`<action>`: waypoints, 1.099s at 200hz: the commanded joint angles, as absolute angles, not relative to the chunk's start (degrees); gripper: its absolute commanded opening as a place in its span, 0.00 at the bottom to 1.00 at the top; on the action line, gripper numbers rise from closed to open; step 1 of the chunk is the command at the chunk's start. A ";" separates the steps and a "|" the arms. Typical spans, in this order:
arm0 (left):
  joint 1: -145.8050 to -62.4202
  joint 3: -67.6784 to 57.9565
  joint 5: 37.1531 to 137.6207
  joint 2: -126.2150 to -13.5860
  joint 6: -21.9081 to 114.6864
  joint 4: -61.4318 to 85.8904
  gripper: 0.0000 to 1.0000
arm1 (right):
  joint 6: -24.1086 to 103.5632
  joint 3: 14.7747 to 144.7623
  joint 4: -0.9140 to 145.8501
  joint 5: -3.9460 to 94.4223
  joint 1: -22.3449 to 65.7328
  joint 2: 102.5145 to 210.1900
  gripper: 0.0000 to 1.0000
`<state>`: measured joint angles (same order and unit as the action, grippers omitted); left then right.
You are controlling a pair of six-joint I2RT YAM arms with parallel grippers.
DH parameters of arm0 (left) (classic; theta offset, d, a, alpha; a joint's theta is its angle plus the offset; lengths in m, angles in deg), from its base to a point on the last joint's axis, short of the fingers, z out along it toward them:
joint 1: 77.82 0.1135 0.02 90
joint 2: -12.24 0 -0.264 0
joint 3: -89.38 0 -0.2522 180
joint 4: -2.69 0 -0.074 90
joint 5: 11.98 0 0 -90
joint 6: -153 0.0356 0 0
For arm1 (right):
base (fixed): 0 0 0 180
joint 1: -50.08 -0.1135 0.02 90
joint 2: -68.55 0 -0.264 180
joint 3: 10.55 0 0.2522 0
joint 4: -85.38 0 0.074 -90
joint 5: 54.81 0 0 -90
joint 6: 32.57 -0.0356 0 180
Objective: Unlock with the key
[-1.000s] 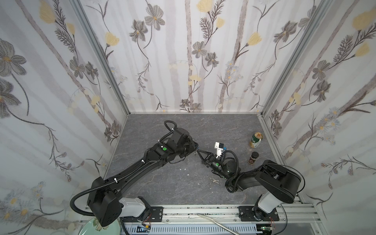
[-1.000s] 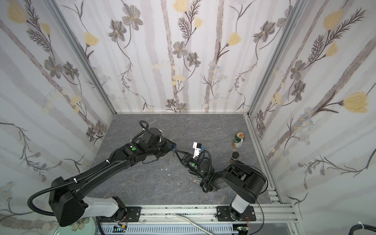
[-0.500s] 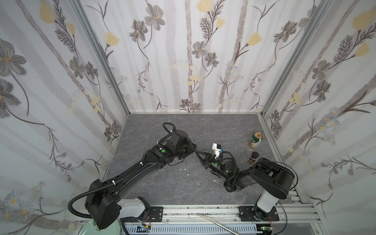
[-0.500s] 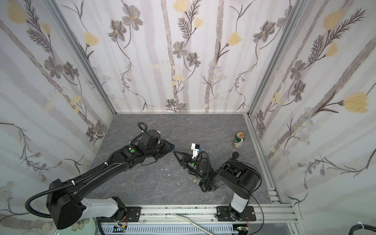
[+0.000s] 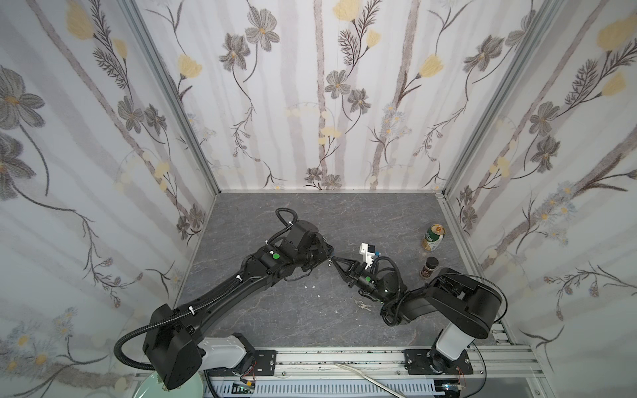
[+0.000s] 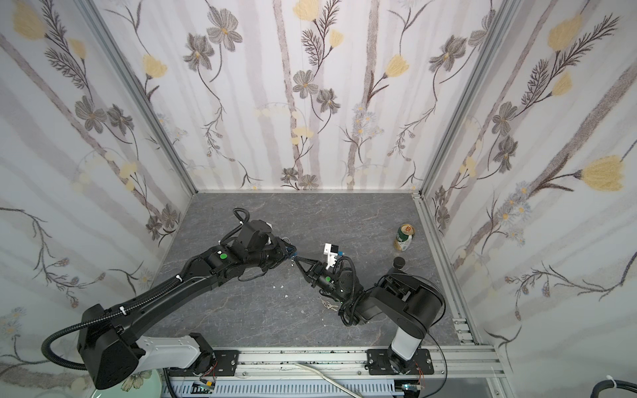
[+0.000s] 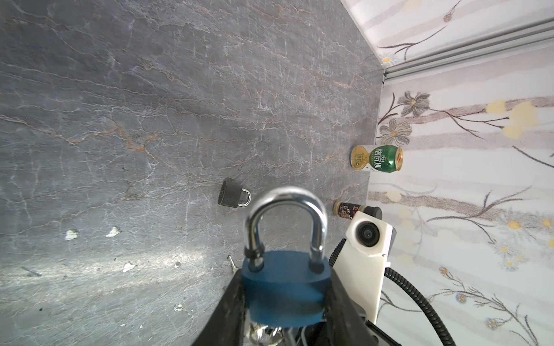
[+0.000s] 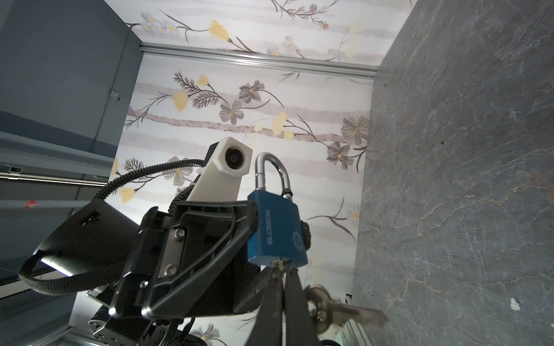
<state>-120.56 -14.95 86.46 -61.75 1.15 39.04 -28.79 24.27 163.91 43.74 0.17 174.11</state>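
Right wrist view puts the work in the lower middle of the frame. My right gripper (image 8: 283,277) is pinched fully shut on the key (image 8: 281,263), whose tip meets the underside of the blue padlock (image 8: 277,230). A spare key (image 8: 356,314) dangles from the ring at lower right. In the left wrist view, at lower middle, my left gripper (image 7: 284,287) is part open, its 2 fingers (image 7: 226,308) clamped on the flanks of the padlock body.

Against 1 second ago, both top views show my 2 arms slid a little toward the left of the frame together, and my right elbow drawn in. The 2 gripper tips still meet just left of centre. Neither grip has altered.

I read that as a small re-aim, not a turn. The shackle (image 7: 286,209) has both legs seated in the body, so the lock is still shut. How deep the key sits I cannot tell, because my own fingers hide the keyway. I judge the next move calls for a straight push, then a twist, with the left hold resisting.
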 commanded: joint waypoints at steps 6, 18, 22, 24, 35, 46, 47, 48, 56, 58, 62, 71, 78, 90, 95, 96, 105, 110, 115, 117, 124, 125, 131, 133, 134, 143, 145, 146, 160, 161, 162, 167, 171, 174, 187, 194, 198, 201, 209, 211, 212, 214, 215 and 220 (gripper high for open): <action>-120.35 -13.64 89.96 -62.08 0.96 36.34 0.00 | -23.60 24.12 155.09 44.71 0.23 171.07 0.06; -120.08 -14.01 90.09 -62.20 0.63 36.57 0.00 | -20.19 24.70 150.07 44.85 0.42 168.87 0.09; -120.00 -14.10 90.14 -62.28 0.54 36.69 0.00 | -19.02 25.03 148.11 44.91 0.42 168.01 0.10; -119.94 -14.11 90.14 -62.29 0.47 36.71 0.00 | -18.29 25.13 147.14 44.87 0.44 167.64 0.10; -119.68 -14.26 90.23 -62.45 0.38 37.09 0.00 | -15.08 26.09 141.27 44.56 0.42 165.19 0.12; -119.49 -14.13 90.24 -62.59 0.33 37.50 0.00 | -11.88 27.00 135.91 43.94 0.25 162.99 0.15; -119.44 -14.16 90.24 -62.57 0.33 37.52 0.00 | -11.55 27.06 135.45 43.87 0.24 162.75 0.15; -119.46 -14.14 90.24 -62.61 0.33 37.58 0.00 | -11.29 27.13 135.00 43.75 0.24 162.54 0.16; -119.49 -14.18 90.23 -62.64 0.40 37.77 0.00 | -9.51 27.52 131.71 42.96 0.16 160.94 0.18; -119.44 -14.13 90.23 -62.64 0.35 37.80 0.00 | -9.18 27.55 130.94 42.76 0.13 160.62 0.18; -119.40 -14.19 90.19 -62.64 0.33 37.93 0.00 | -8.50 27.57 129.66 42.34 0.08 160.47 0.19; -119.41 -14.19 90.23 -62.71 0.40 37.98 0.00 | -7.16 27.62 127.36 41.47 0.12 157.78 0.22; -119.40 -14.18 90.25 -62.72 0.36 38.02 0.00 | -6.31 27.56 126.22 40.93 0.02 156.97 0.24; -119.29 -14.11 90.32 -62.93 0.28 38.32 0.00 | -5.00 27.54 124.07 40.35 -0.02 155.73 0.26; -119.28 -14.11 90.39 -62.99 0.24 38.43 0.00 | -4.45 27.59 123.18 40.14 -0.11 155.26 0.26; -119.30 -14.11 90.40 -62.99 0.24 38.47 0.00 | -4.36 27.62 123.07 40.12 -0.11 155.19 0.26; -119.31 -14.11 90.45 -63.07 0.27 38.63 0.00 | -3.25 27.65 121.82 39.63 -0.27 154.42 0.27; -119.31 -14.11 90.47 -63.21 0.25 38.67 0.00 | -2.63 27.66 121.15 39.22 -0.43 153.96 0.27; -119.31 -14.11 90.58 -63.17 0.26 38.87 0.00 | -2.03 27.70 120.48 38.65 -0.59 153.41 0.27; -119.31 -14.11 90.58 -63.26 0.29 38.93 0.00 | -1.80 27.66 120.20 38.51 -0.67 153.20 0.27; -119.30 -14.11 90.68 -63.32 0.32 39.11 0.00 | -1.07 27.84 119.13 38.02 -0.89 152.51 0.27; -119.30 -14.11 90.72 -63.38 0.28 39.12 0.00 | -1.00 27.83 119.01 37.96 -0.94 152.45 0.28; -119.19 -14.11 90.89 -63.50 0.24 39.21 0.00 | -0.33 27.88 118.17 37.63 -0.98 151.95 0.28; -119.24 -14.11 90.92 -63.60 0.24 39.19 0.00 | -0.14 27.90 117.99 37.51 -1.03 151.71 0.28; -119.27 -14.11 90.97 -63.60 0.24 39.24 0.00 | -0.05 27.91 117.83 37.45 -1.05 151.66 0.28; -119.32 -14.11 91.24 -63.77 0.26 39.36 0.00 | 0.71 27.87 116.84 36.82 -1.24 150.84 0.29; -119.31 -14.11 91.21 -63.87 0.25 39.40 0.00 | 0.95 27.90 116.72 36.69 -1.25 150.65 0.30; -119.35 -14.11 91.25 -63.87 0.24 39.40 0.00 | 0.98 27.91 116.67 36.64 -1.25 150.60 0.30; -119.35 -13.93 91.46 -64.12 0.24 39.72 0.00 | 2.20 27.73 115.31 35.87 -1.52 149.47 0.31; -119.33 -13.89 91.46 -64.08 0.24 39.73 0.00 | 2.26 27.73 115.22 35.79 -1.56 149.39 0.32; -119.32 -13.87 91.51 -64.15 0.29 39.73 0.00 | 2.33 27.73 115.13 35.75 -1.63 149.31 0.32; -119.31 -13.82 91.62 -64.29 0.32 39.77 0.00 | 2.76 27.66 114.79 35.36 -1.67 148.90 0.32; -119.31 -13.84 91.70 -64.36 0.30 39.80 0.00 | 3.07 27.65 114.52 35.15 -1.78 148.58 0.33; -119.31 -13.83 91.77 -64.41 0.23 39.77 0.00 | 3.30 27.66 114.37 34.92 -1.84 148.33 0.33; -119.32 -13.76 92.06 -64.68 0.16 39.87 0.00 | 4.02 27.52 113.84 34.10 -2.15 147.37 0.36; -119.31 -13.70 92.21 -64.80 0.09 39.85 0.00 | 4.48 27.49 113.73 33.84 -2.26 146.93 0.38; -119.26 -13.67 92.30 -64.81 0.07 39.86 0.00 | 4.71 27.52 113.71 33.72 -2.30 146.70 0.38; -119.30 -13.67 92.34 -64.91 0.07 39.89 0.00 | 4.89 27.56 113.56 33.57 -2.37 146.62 0.39; -119.31 -13.67 92.51 -65.01 -0.04 39.92 0.00 | 5.31 27.47 113.69 33.22 -2.57 146.34 0.41; -119.33 -13.67 92.58 -65.06 -0.09 39.85 0.00 | 5.48 27.43 113.78 33.18 -2.61 146.27 0.42; -119.32 -13.67 92.64 -65.08 -0.06 39.88 0.00 | 5.57 27.41 113.84 33.13 -2.63 146.26 0.42; -119.31 -13.69 92.68 -65.10 -0.10 39.84 0.00 | 5.68 27.46 113.88 33.09 -2.67 146.27 0.42; -119.31 -13.72 92.73 -65.10 -0.15 39.83 0.00 | 5.71 27.42 113.93 33.04 -2.71 146.22 0.42; -119.29 -13.68 92.85 -65.16 -0.20 39.89 0.00 | 6.16 27.47 114.06 32.82 -2.81 146.16 0.43</action>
<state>-119.34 -14.27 91.82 -64.86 0.36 40.74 3.60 27.33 114.62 34.98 -2.39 146.68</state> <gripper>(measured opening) 0.342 0.416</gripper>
